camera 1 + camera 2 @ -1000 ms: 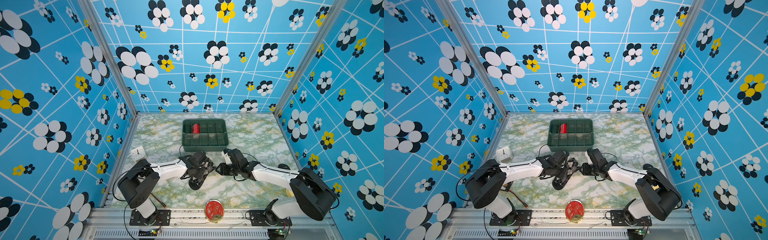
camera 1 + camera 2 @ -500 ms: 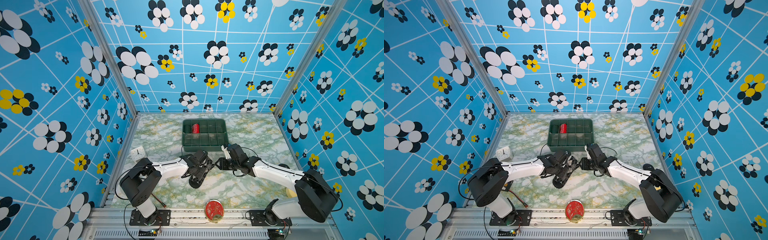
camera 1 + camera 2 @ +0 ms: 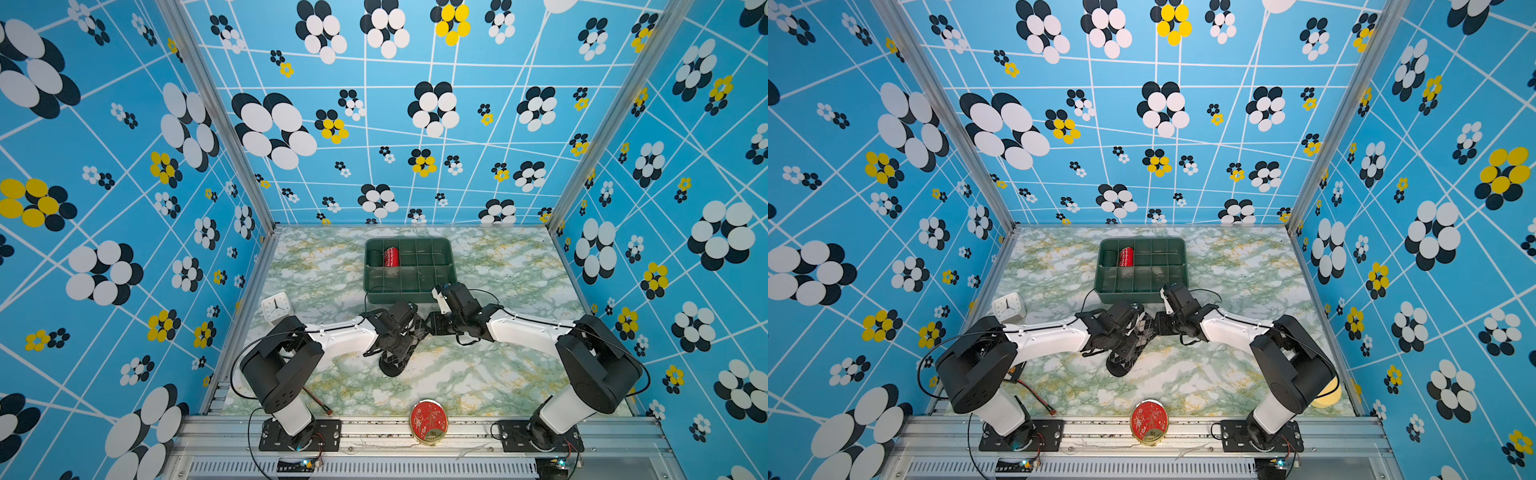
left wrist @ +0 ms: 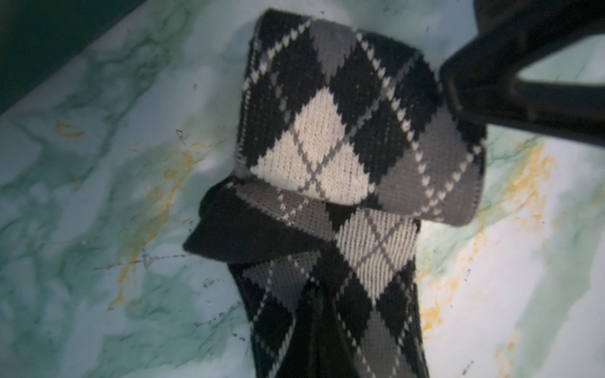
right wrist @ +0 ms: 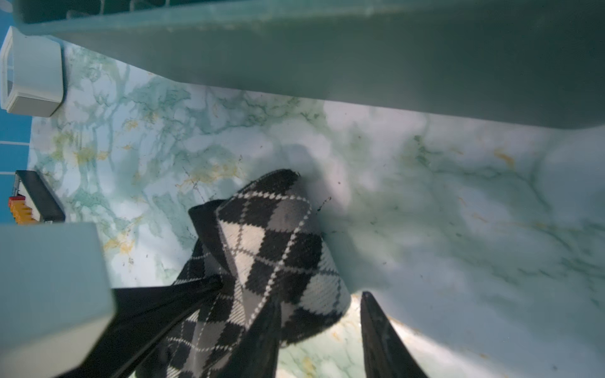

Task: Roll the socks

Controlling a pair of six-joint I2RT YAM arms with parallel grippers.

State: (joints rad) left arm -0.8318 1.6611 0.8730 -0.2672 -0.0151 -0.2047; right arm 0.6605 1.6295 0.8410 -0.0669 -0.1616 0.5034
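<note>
The socks are black with grey and white argyle diamonds and lie mid-table, partly rolled, with a flat tail toward the front. The rolled end sits on top of that tail. My left gripper is shut on the sock fabric just below the roll. At the roll's other side my right gripper stands open. One of its fingers lies against the roll. Bare marble shows between the roll and its other finger.
A green compartment tray stands just behind both grippers, holding a red roll and a dark green roll. A white clock sits at the left. A red round tin and a thin stick lie at the front edge.
My right gripper has swung back toward the tray and in toward the roll. The sock tail lies about as it did under the left gripper, which keeps its hold.
</note>
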